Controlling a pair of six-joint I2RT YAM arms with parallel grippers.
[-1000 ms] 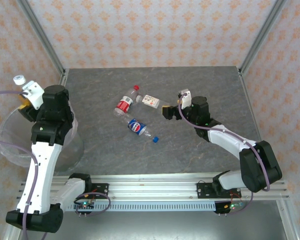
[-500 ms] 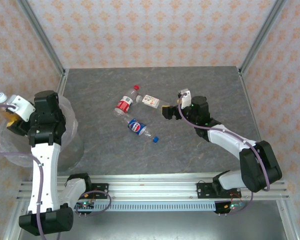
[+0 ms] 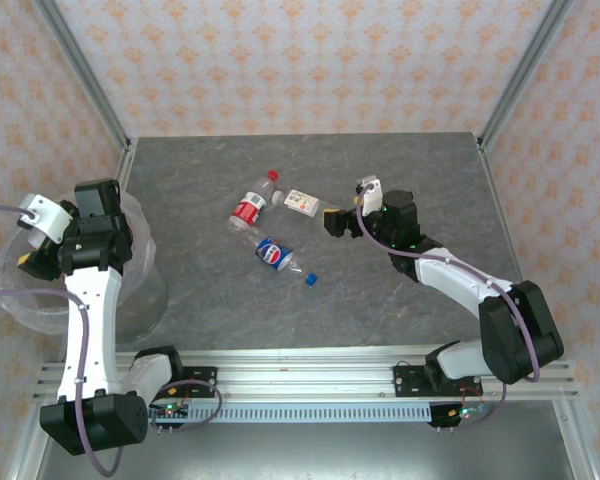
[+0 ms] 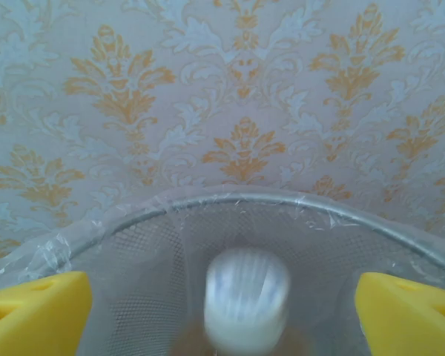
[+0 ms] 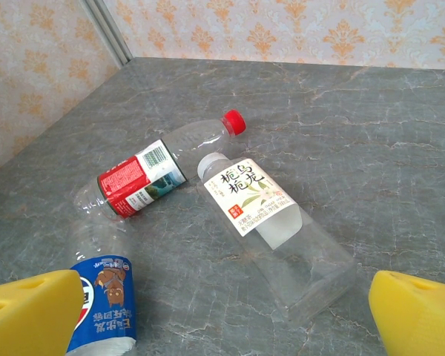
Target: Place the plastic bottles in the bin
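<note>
A white-capped bottle (image 4: 246, 300) hung over the lined bin (image 4: 282, 215) between the left gripper (image 4: 222, 311)'s spread jaws, while the right gripper (image 5: 226, 315) (jaws likewise apart) faced a red-labelled bottle (image 5: 141, 178), a blue-labelled bottle (image 5: 104, 300) and a Chinese-lettered bottle (image 5: 248, 194).

bin (image 4: 282, 202): wire mesh, crinkly clear film | table (image 3: 420, 170): matt stone-look

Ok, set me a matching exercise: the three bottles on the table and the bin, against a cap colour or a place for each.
1 red-label bottle
2 blue-label bottle
3 white-label bottle
4 bin

A below the left gripper
B blue cap
C closest to the right gripper
D red cap

Pairs: 1-D, 2-B, 3-C, 4-A.
</note>
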